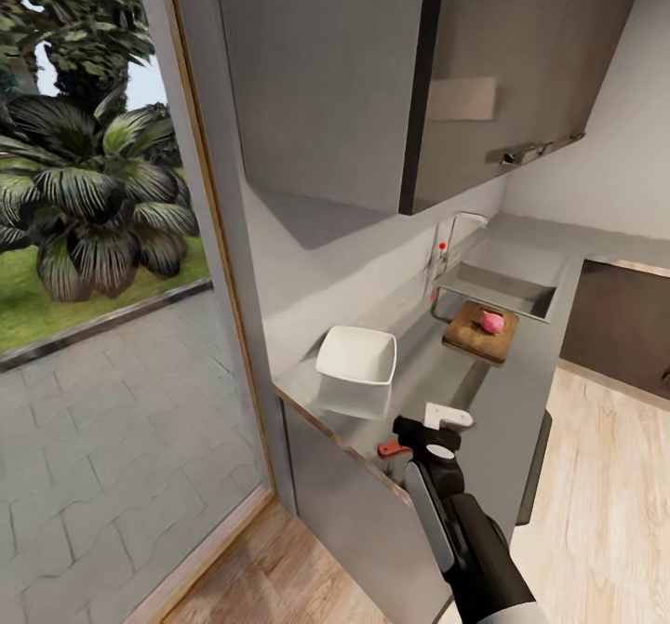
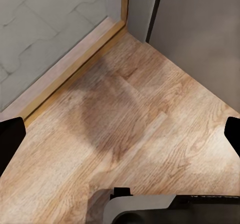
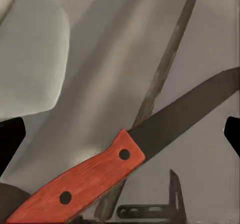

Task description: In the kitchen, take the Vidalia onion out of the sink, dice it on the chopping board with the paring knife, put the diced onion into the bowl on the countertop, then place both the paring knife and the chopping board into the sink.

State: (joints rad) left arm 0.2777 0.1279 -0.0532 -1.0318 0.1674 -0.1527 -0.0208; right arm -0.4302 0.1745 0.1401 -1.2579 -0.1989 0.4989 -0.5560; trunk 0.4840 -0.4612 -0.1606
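We hovered our right gripper [image 1: 426, 427] over the paring knife [image 3: 120, 156] on the bench [image 1: 437, 373] — jaws spread, grasping nothing; best to centre on the handle before closing.

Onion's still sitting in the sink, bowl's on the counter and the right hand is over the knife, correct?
Not quite. In the head view the onion sits on the board beside the sink, not in it. The bowl is on the counter, and the right hand is over the knife.
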